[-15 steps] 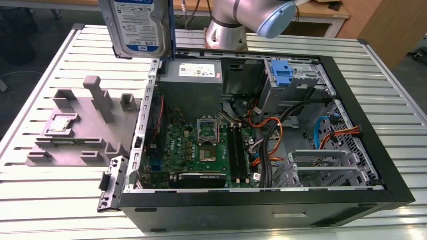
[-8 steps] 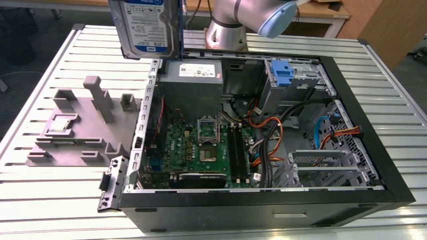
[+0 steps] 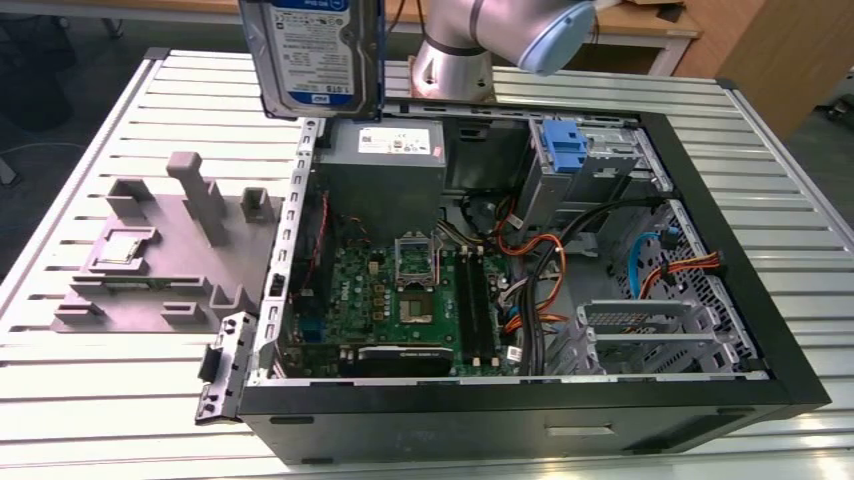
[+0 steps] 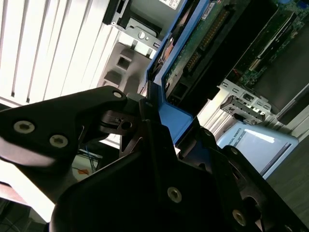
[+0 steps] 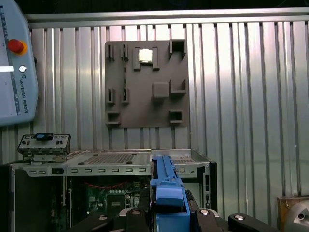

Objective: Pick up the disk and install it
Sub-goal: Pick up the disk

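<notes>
Blue plastic frame of the disk (image 3: 314,55) is clamped in the gripper (image 4: 145,111), a tight grasp on the frame's edge, seen in both wrist views. In the exterior view the disk hangs upright, label to the camera, high over the far-left corner of the open computer case (image 3: 534,425), well apart from the drive bay (image 3: 587,150) at far right. Judged a carry step: hold the disk square and keep it clear of the case wall and the cables (image 3: 534,268).

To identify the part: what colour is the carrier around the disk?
Blue; the disk carrier shows best in the first wrist view.
</notes>
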`<state>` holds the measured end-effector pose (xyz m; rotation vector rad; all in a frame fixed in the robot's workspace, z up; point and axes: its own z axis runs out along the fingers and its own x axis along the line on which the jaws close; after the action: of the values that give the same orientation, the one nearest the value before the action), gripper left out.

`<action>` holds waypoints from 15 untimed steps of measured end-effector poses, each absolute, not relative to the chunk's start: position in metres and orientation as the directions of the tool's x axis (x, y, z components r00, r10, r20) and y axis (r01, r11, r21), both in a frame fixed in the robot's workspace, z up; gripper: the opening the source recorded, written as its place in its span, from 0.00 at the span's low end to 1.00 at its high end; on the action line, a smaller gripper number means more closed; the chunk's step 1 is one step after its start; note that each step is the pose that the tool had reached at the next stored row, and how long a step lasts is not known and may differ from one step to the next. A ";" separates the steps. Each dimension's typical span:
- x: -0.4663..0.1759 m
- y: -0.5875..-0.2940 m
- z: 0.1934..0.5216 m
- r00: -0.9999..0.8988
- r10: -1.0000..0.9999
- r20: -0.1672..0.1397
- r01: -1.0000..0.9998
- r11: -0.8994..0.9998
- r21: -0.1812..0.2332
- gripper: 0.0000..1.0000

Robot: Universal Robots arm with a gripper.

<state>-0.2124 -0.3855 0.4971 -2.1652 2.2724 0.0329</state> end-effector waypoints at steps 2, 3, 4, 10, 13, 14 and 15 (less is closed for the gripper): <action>-0.209 -0.386 0.497 -0.048 -0.999 -0.016 -0.999 0.048 0.013 0.37; -0.207 -0.386 0.497 -0.048 -0.999 -0.016 -0.999 0.048 0.013 0.37; -0.206 -0.386 0.497 -0.048 -0.999 -0.016 -0.999 0.048 0.013 0.37; -0.199 -0.386 0.497 -0.048 -0.999 -0.016 -0.999 0.048 0.013 0.37; -0.194 -0.386 0.497 -0.048 -0.999 -0.016 -0.999 0.048 0.013 0.37; -0.193 -0.386 0.497 -0.048 -0.999 -0.016 -0.999 0.048 0.013 0.37; -0.191 -0.386 0.497 -0.048 -0.999 -0.017 -0.999 0.048 0.013 0.37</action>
<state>-0.1906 -0.3855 0.4971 -2.1649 2.2721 0.0333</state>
